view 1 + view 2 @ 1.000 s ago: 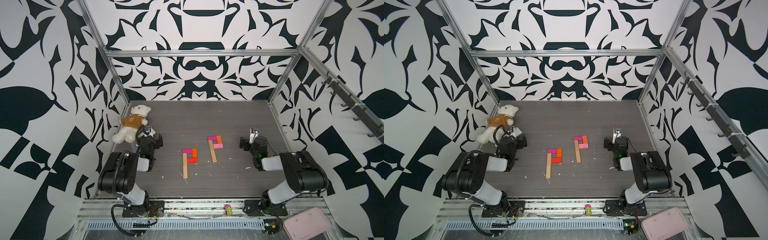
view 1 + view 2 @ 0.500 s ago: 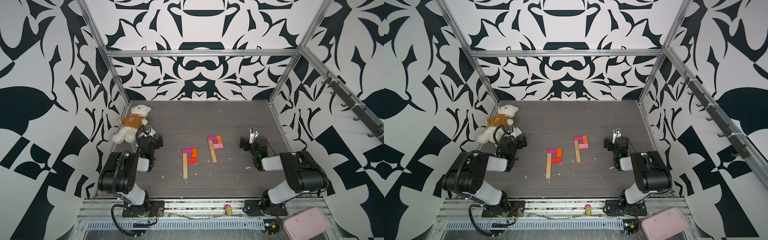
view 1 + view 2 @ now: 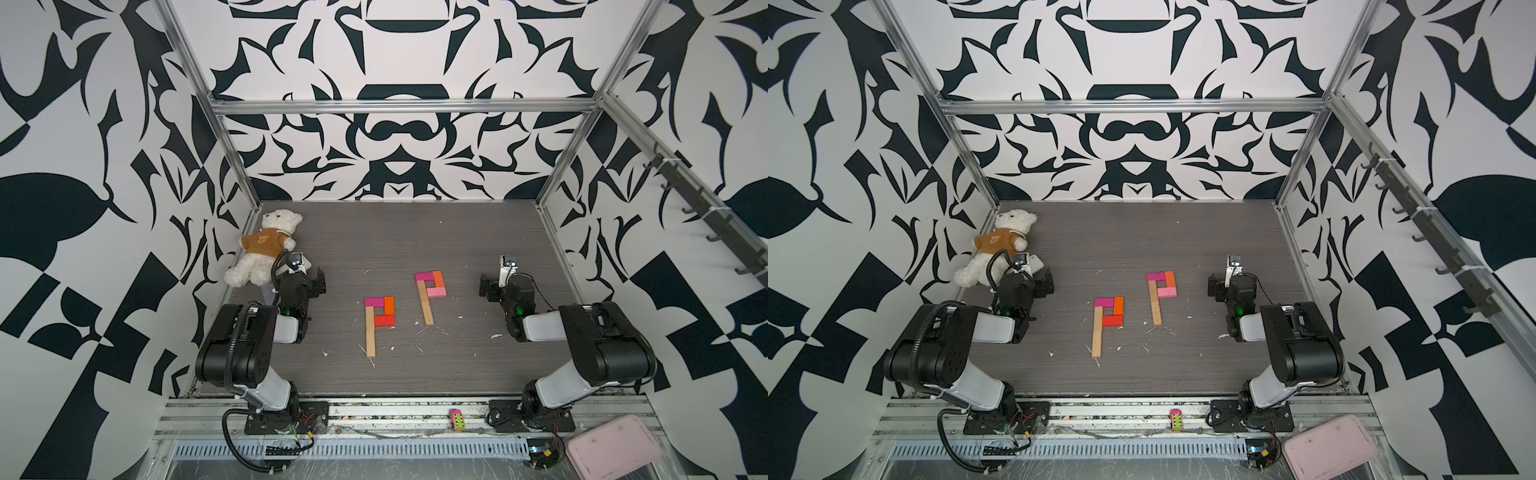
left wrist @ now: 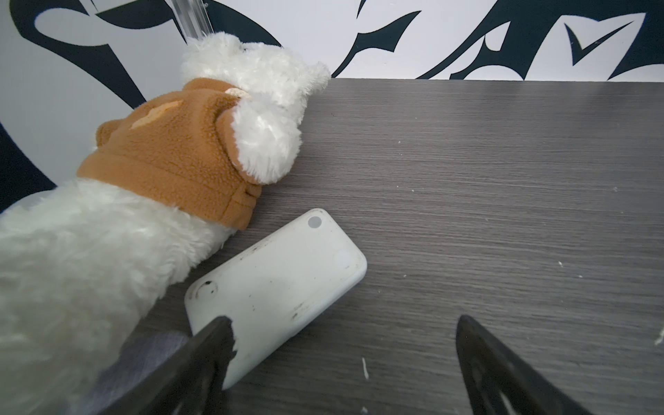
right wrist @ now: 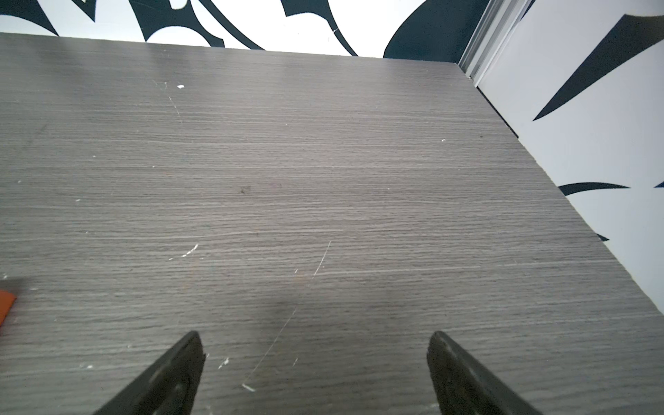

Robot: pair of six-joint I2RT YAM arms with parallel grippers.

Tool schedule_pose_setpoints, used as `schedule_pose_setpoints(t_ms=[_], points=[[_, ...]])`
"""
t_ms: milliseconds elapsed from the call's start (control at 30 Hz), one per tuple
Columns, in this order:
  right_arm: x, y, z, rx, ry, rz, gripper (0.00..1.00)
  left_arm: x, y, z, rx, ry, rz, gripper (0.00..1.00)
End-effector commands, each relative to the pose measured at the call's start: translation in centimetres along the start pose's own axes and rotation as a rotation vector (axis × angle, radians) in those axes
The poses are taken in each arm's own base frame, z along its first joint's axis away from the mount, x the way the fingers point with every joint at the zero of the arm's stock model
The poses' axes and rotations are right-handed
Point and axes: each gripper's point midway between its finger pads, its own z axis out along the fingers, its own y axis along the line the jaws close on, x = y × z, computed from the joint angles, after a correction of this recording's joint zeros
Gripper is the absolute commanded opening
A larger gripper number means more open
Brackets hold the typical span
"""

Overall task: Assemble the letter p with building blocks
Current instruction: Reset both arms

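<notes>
The blocks [image 3: 1113,309] are lying as two letters in the middle of the counter [image 3: 415,232], in both top views. The near P [image 3: 370,332] is showing a tan stem, a magenta bar across the top, an orange bar down the side and a red bar closing the bowl. The far P [image 3: 426,305] is showing the same build, with a light pink bar closing it. The pieces in each are touching, and the two letters are sitting near each other but apart. No loose blocks are showing.

The left end effector [image 4: 345,323] is hanging released and empty, low over the counter beside a white slab [image 4: 276,284] and a bear [image 4: 172,161], well apart from the letters. The right end effector [image 5: 316,337] is likewise gaping with nothing in it over bare counter, with only an orange corner [image 5: 5,305] peeking in at the frame edge.

By the look of it, the assembling is complete and both arms are sitting parked. The next move is probably calling for nothing beyond steering clear of the letters, since the bars are lying unfastened and any nudge would be spoiling their alignment.
</notes>
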Motion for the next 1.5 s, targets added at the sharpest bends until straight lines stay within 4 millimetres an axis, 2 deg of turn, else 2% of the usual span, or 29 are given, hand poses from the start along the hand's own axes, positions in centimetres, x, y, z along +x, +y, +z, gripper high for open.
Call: schedule_pose_setpoints(t_ms=[0, 967, 1033, 1100, 1133, 1167, 1233, 1267, 1300, 1400, 1467], points=[[-1.8, 0.1, -0.1, -0.006, -0.053, 0.000, 1.00, -0.8, 0.0, -0.2, 0.007, -0.027, -0.013, 0.99], [-1.8, 0.2, -0.2, -0.007, -0.055, 0.001, 1.00, -0.8, 0.0, -0.2, 0.008, -0.026, -0.013, 0.99], [-2.2, 0.1, -1.1, -0.001, -0.113, -0.002, 1.00, -0.8, 0.0, -0.2, 0.009, -0.026, -0.012, 0.99], [-1.9, -2.1, -4.4, 0.100, -0.267, 0.074, 1.00, -0.7, 0.0, -0.2, 0.007, -0.025, -0.012, 0.99], [-0.9, -3.1, -4.8, 0.156, -0.252, 0.111, 0.99, -0.7, 0.0, -0.2, 0.008, -0.025, -0.012, 0.99], [-1.2, -2.2, -3.5, 0.116, -0.201, 0.069, 1.00, -0.8, 0.0, -0.1, 0.008, -0.025, -0.011, 0.99], [-1.2, 1.4, -0.7, -0.055, -0.058, -0.039, 1.00, -0.8, 0.0, -0.2, 0.009, -0.025, -0.011, 0.99], [-2.1, 1.7, -0.2, -0.066, -0.052, -0.045, 0.99, -0.8, 0.0, -0.2, 0.009, -0.026, -0.011, 0.99], [-2.0, 0.5, -0.7, -0.009, -0.085, -0.005, 1.00, -0.8, 0.0, -0.2, 0.008, -0.026, -0.010, 0.99], [-1.7, -0.4, -2.5, 0.028, -0.174, 0.030, 1.00, -0.7, 0.0, -0.2, 0.008, -0.024, -0.011, 0.99], [-1.6, -0.1, -1.6, 0.017, -0.132, 0.006, 1.00, -0.7, 0.0, -0.2, 0.008, -0.024, -0.011, 0.99]])
